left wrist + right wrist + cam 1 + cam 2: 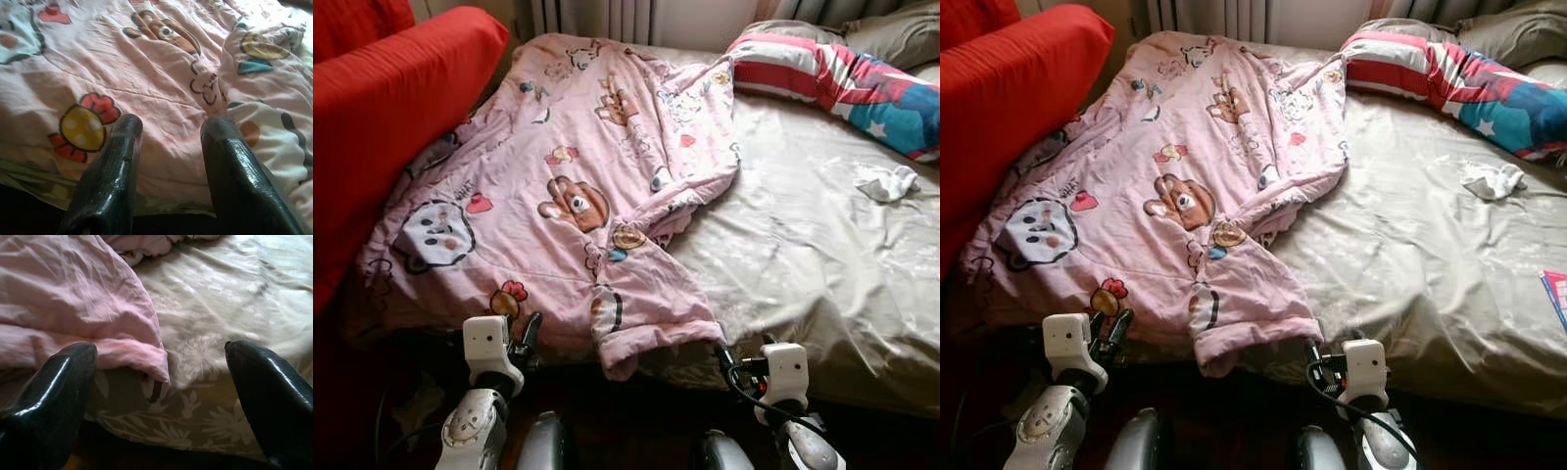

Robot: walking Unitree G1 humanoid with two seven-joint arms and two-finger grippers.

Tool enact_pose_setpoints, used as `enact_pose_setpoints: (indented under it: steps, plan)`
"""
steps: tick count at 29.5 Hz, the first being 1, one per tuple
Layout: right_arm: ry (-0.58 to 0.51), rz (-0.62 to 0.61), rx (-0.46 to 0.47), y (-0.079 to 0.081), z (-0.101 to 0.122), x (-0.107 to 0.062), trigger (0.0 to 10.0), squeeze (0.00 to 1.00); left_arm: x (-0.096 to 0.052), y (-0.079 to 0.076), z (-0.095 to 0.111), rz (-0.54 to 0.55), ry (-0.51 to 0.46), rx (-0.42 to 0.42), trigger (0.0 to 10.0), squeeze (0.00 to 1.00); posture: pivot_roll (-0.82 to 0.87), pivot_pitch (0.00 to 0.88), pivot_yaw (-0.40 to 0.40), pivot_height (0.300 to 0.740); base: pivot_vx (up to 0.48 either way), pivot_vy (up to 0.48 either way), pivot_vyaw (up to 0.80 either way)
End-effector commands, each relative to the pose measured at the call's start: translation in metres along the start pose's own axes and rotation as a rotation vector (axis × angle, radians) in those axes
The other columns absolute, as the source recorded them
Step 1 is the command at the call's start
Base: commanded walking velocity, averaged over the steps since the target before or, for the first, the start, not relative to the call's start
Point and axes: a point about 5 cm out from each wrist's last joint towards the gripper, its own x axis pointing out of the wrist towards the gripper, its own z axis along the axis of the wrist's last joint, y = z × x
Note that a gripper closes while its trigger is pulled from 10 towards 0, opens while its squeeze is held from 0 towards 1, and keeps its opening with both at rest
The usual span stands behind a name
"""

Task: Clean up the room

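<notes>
A pink quilt (558, 176) printed with cartoon animals lies rumpled over the left half of the bed, one corner folded down to the front edge. My left gripper (529, 338) is open at the bed's front edge, its fingers (117, 161) just short of the quilt's hem (161, 161), with nothing between them. To the right of the quilt's hanging corner (146, 357), my right gripper (728, 360) is wide open and empty. A small white cloth (889, 182) lies crumpled on the beige sheet (803, 255) at the right.
A red cushioned seat (382, 108) stands close along the bed's left side. At the head of the bed, back right, lies a striped red, white and blue pillow (832, 73). A pink and blue paper (1555, 294) rests at the right edge. The floor below is dark.
</notes>
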Motion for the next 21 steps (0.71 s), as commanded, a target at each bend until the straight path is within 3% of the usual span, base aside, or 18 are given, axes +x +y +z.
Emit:
enact_pose_setpoints:
  steps: [1,13,15,17,21]
  plan:
    - [0.025,-0.005,0.004,0.0003,-0.0072,-0.0043,10.0,0.0,-0.0028,0.0005,-0.002,-0.003,0.015,0.02,10.0,0.0,0.08,0.276,-0.037,0.568,0.0,0.0,0.0]
    - [0.005,0.03,-0.032,0.0036,-0.0045,-0.0029,10.0,0.0,-0.0022,0.0011,-0.0023,0.0,0.018,0.026,10.0,0.0,0.08,0.26,-0.036,0.568,0.0,0.0,0.09]
    - [0.0,0.022,-0.022,0.0032,-0.0034,-0.0023,10.0,0.0,-0.002,0.001,-0.0023,-0.001,0.017,0.025,10.0,0.0,0.08,0.26,-0.036,0.568,0.0,0.0,0.68]
    - [-0.002,0.008,0.021,0.0019,-0.0036,-0.0016,10.0,0.0,-0.0017,0.0006,-0.0024,-0.001,0.017,0.025,10.0,0.0,0.08,0.253,-0.036,0.568,0.0,0.0,0.0]
    - [-0.011,0.013,0.018,0.0028,-0.0021,-0.0005,10.0,0.0,-0.0012,0.0008,-0.0021,-0.002,0.017,0.028,10.0,0.0,0.08,0.248,-0.037,0.568,0.0,0.0,0.0]
